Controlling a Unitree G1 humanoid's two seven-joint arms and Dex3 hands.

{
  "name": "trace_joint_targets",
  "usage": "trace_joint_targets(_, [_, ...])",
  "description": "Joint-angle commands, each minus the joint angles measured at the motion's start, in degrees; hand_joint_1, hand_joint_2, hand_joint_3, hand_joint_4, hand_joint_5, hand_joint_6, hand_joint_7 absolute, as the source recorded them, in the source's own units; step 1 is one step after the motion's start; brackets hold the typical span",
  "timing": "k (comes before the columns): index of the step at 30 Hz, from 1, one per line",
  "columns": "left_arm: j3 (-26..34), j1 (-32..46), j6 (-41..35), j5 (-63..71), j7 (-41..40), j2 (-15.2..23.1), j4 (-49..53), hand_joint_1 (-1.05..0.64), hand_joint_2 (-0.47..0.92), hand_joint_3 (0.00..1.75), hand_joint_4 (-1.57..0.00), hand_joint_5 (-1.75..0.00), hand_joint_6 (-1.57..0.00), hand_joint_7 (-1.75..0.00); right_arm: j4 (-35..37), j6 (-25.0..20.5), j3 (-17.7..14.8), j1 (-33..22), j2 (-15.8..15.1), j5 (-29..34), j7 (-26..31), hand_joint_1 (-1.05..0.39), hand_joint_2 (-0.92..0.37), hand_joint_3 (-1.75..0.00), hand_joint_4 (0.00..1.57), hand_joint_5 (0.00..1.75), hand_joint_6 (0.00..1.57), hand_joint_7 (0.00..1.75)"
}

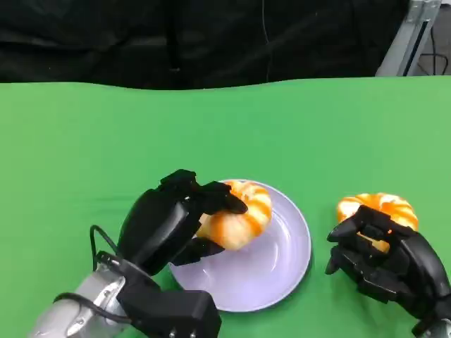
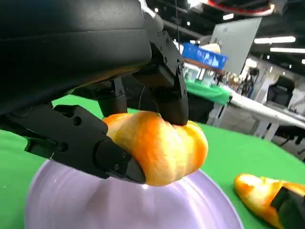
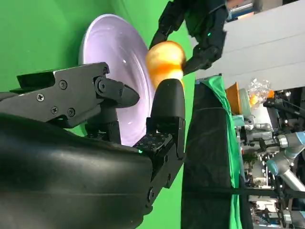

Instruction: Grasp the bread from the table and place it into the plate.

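My left hand (image 1: pixel 169 225) grips a round orange-and-white bread (image 1: pixel 243 215) over the left part of the lilac plate (image 1: pixel 282 274). In the left wrist view the bread (image 2: pixel 162 148) is pinched between black fingers (image 2: pixel 81 138) just above the plate (image 2: pixel 71 205); I cannot tell if it touches. A second bread (image 1: pixel 384 208) lies on the green table to the right of the plate. My right hand (image 1: pixel 387 260) sits at its near side, fingers apart, nothing held. The right wrist view shows the plate (image 3: pixel 109 52) and the held bread (image 3: pixel 164 59) beyond my right hand (image 3: pixel 119 109).
The green tablecloth (image 1: pixel 106 134) stretches bare to the left and far side. A black backdrop (image 1: pixel 211 35) hangs behind the table's far edge. A grey stand (image 1: pixel 412 35) rises at the far right corner.
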State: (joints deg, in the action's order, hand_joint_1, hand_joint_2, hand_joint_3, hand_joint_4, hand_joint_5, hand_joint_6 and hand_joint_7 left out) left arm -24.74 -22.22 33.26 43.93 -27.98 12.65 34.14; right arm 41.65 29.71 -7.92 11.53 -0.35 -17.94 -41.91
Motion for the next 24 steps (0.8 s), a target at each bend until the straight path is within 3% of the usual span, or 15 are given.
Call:
trace_joint_targets(1, [0.3,-0.9,0.7,-2.7,2.8,0.3,1.4,-0.1,0.92,0.05,-0.63,-1.33,-0.82,-0.85,-0.9,-0.3,0.0,-0.7,-0.6,0.1,0.6,0.03,-0.87,-0.56,0.48,1.69,0.58,1.2])
trace_joint_targets(16, [0.6,-2.7,0.2,-8.3,12.6,-0.2,5.3,-0.1,0.92,0.11,-0.56,-1.38,-0.8,-0.79,-1.9,-0.8,0.5,-1.1,-0.6,0.1,1.5,0.03,-0.82,-0.64,0.48,1.67,0.58,1.23])
trace_joint_targets(18, [0.9,-2.7,0.0,-9.7,14.5,-0.3,5.4,-0.13,0.92,0.15,-0.55,-1.3,-0.79,-0.69,-2.0,-0.8,0.6,-1.1,-0.6,-0.1,1.2,0.05,-0.83,-0.65,0.49,1.66,0.58,1.23])
trace_joint_targets(21, [1.1,-2.5,-1.1,-11.1,17.4,-0.2,4.8,-0.21,0.92,0.19,-0.61,-0.86,-0.89,-0.22,-2.2,-0.9,0.7,-1.2,-0.6,-0.1,1.3,0.04,-0.82,-0.66,0.49,1.67,0.58,1.23])
trace_joint_targets(24, [1.2,-2.7,-1.4,-11.4,17.9,-0.3,5.1,-0.24,0.92,0.18,-0.65,-0.66,-0.89,-0.07,-2.2,-1.0,0.7,-1.1,-0.6,-0.3,1.1,0.04,-0.82,-0.67,0.48,1.68,0.57,1.23])
